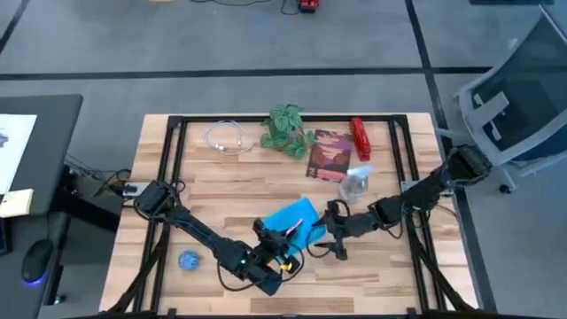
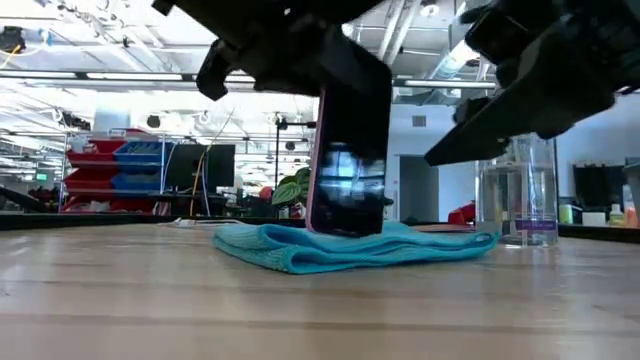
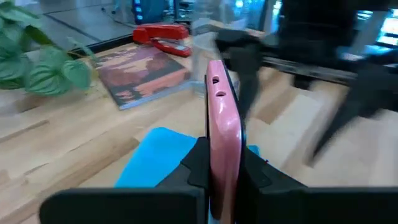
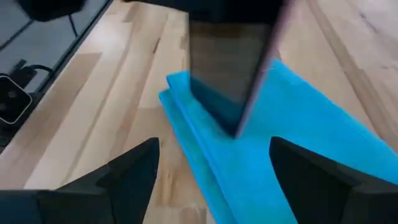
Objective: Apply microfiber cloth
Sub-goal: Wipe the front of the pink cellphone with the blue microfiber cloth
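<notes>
Sky-blue microfiber cloth (image 1: pixel 292 223) lies folded on your wooden slatted surface (image 1: pixel 221 177), near the middle toward the near edge. Your left gripper (image 3: pixel 214 168) has its jaws clenched on a black phone in a pink case (image 2: pixel 345 150), holding it upright on edge with its lower end resting on the cloth. Your right gripper (image 4: pixel 211 168) hovers just right of the cloth, jaws released and spread wide. Beyond it stand a clear plastic bottle (image 2: pixel 520 190), a reddish book (image 1: pixel 328 155) and a red stapler (image 1: pixel 360 138).
</notes>
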`<state>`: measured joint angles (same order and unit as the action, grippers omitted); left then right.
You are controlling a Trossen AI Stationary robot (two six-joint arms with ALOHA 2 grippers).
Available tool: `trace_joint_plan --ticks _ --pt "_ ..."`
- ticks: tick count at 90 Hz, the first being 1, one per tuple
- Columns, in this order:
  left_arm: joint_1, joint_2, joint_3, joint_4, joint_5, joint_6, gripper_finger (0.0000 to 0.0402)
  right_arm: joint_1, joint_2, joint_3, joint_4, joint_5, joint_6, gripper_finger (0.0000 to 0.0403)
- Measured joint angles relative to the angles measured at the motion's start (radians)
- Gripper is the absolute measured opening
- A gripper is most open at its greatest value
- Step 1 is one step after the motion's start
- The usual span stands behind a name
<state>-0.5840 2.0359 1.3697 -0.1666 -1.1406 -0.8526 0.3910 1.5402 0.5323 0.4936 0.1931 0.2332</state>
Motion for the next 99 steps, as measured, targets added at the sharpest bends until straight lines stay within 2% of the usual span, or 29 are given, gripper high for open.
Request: trace_joint_plan --ticks 13,36,49,71,85,99 --pt "-0.014 0.000 0.000 0.082 0.012 0.117 0.0011 -0.020 0.124 0.014 0.170 -0.102 -0.048 0.0291" --pt "-0.015 0.000 0.000 0.119 0.018 0.175 0.0011 -0.020 0.323 0.067 0.414 -0.121 -0.051 0.0271" --pt "-0.017 -0.001 0.000 0.119 0.026 0.175 0.0011 -0.020 0.353 0.089 0.418 -0.155 -0.051 0.0206" --pt "-0.017 -0.001 0.000 0.104 0.041 0.150 0.0012 -0.037 0.344 0.090 0.401 -0.179 -0.071 0.0028" --pt "-0.016 -0.001 0.002 0.091 0.068 0.155 0.0037 -0.039 0.343 0.090 0.380 -0.184 -0.041 0.0020" --pt "-0.015 -0.002 0.000 0.012 0.121 0.150 0.0102 -0.067 0.339 0.071 0.373 -0.209 0.002 0.0015"
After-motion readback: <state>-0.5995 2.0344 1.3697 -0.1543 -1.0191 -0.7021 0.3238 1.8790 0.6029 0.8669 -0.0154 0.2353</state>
